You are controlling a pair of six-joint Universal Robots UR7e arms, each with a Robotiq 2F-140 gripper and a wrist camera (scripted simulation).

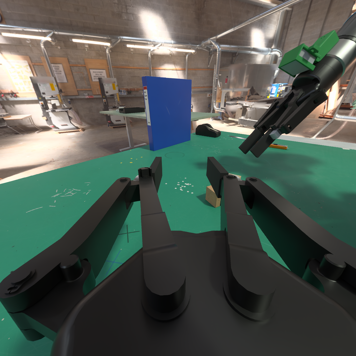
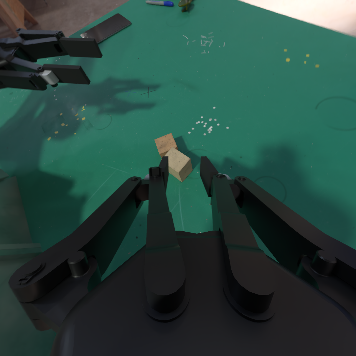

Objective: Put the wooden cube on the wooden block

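Green mat [image 2: 250,86] lay under my arms. Beside the darker wooden block [image 2: 163,143], touching it, sat the pale wooden cube [image 2: 180,163]. Near them, my left gripper [image 1: 184,167] and right gripper [image 2: 184,165] were released, empty.

Matte black fingers [image 1: 158,169], green-boxed silver arm [image 1: 346,50].

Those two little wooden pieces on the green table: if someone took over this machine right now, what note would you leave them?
Left gripper: open, empty, hovering off to the side.
Right gripper: open, empty, well above the wood.
The pale wooden cube and the darker brown wooden block lie side by side on the green table mat, apparently touching; the cube is nearer the right gripper.
Done: approach only. Nothing is gripped or stacked.
Left: close on the cube, lift it, set it on the block, release.
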